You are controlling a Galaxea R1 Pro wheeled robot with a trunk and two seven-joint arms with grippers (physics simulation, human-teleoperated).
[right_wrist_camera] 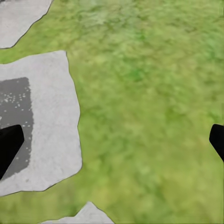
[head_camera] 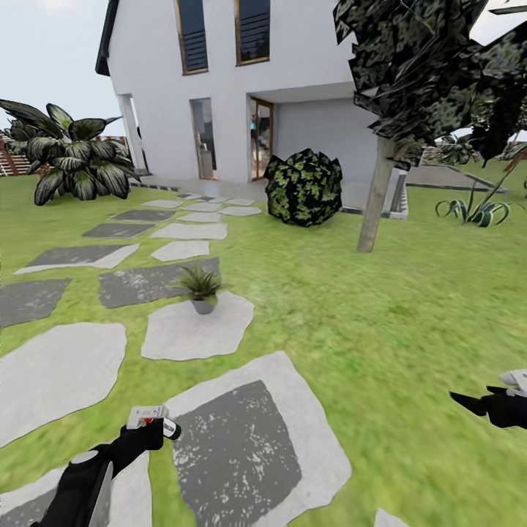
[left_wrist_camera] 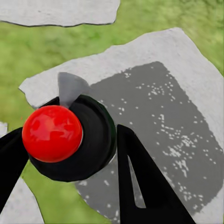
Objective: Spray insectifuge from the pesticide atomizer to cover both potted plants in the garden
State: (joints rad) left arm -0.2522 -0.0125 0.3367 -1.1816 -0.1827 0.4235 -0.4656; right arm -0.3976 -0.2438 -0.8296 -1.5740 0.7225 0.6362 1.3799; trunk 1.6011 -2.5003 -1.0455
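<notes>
Open lawn (head_camera: 380,322) ahead, potted plant (head_camera: 200,287) unobstructed, bush (head_camera: 303,187) and tree trunk (head_camera: 376,197) beyond

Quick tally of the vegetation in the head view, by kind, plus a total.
Small potted plant: 1
Round dark bush: 1
Big dark-leaved shrub: 1
Tree: 1
Spiky striped grass plant: 1
Total: 5

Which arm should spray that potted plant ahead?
Left. Its pincer is already shut on the pesticide atomizer, and the potted plant sits ahead on a stepping stone, nearer the left side. The right pincer is open, holding nothing, over grass.
</notes>
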